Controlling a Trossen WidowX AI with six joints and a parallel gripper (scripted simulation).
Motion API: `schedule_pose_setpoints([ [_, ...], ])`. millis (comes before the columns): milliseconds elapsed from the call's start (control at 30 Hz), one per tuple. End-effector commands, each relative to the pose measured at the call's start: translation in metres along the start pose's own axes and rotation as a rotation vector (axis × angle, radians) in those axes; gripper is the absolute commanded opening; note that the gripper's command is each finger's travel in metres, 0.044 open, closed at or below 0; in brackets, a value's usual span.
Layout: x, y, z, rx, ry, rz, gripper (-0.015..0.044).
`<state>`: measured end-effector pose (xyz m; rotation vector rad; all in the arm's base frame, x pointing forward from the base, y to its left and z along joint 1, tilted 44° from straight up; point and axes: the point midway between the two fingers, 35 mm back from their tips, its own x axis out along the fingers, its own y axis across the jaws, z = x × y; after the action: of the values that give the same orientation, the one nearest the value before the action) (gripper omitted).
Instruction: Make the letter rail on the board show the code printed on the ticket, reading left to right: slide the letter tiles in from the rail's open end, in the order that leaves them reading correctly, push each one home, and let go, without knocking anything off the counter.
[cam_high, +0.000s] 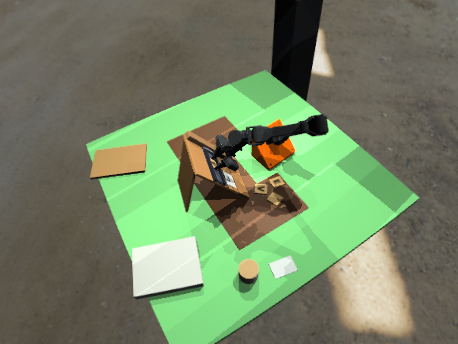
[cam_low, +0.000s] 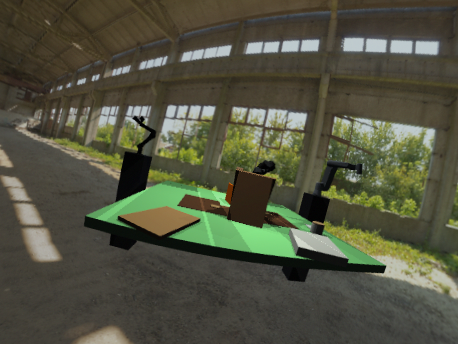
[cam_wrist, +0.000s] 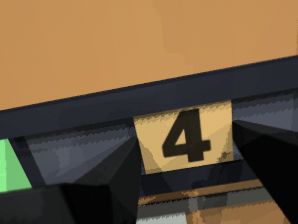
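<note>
The tile marked 4 (cam_wrist: 186, 137) sits in the dark rail (cam_wrist: 100, 102) (cam_high: 218, 172) on the sloping board (cam_high: 201, 159) (cam_low: 250, 197), and my pincer (cam_wrist: 184, 135) (cam_high: 220, 159) is clenched on it, one finger against each side edge. In the wrist view the digit reads almost upright, with bare rail on both sides of the tile.

From there my arm (cam_high: 270, 134) runs back over the orange block (cam_high: 273, 151), stretched nearly level from its far joint, then bends downward at the wrist so the fingers meet the board's face. From the exterior camera I get only a dark piece of it above the board's top edge.

A white ticket (cam_high: 229, 179) shows on the board below the rail; its print is too small for me to read. Just off the board's lower corner, three loose tiles (cam_high: 261, 189) lie on the brown mat (cam_high: 240, 225).

Farther out on the green counter (cam_high: 310, 240) (cam_low: 215, 240) are a tan panel (cam_high: 119, 161) (cam_low: 160, 220), a white slab (cam_high: 167, 266) (cam_low: 317, 245), a round tan-topped pot (cam_high: 248, 270) (cam_low: 317, 227) and, near it, a pale card (cam_high: 283, 267).
</note>
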<state>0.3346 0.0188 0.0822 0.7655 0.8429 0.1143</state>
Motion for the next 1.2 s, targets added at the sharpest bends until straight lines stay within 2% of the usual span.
schedule_pose_setpoints([
  [0, 0.000, -0.003, 0.000, -0.005, 0.000, 0.002, 0.0000],
  [1167, 0.000, -0.028, 0.000, -0.006, 0.000, 0.001, 0.0000],
])
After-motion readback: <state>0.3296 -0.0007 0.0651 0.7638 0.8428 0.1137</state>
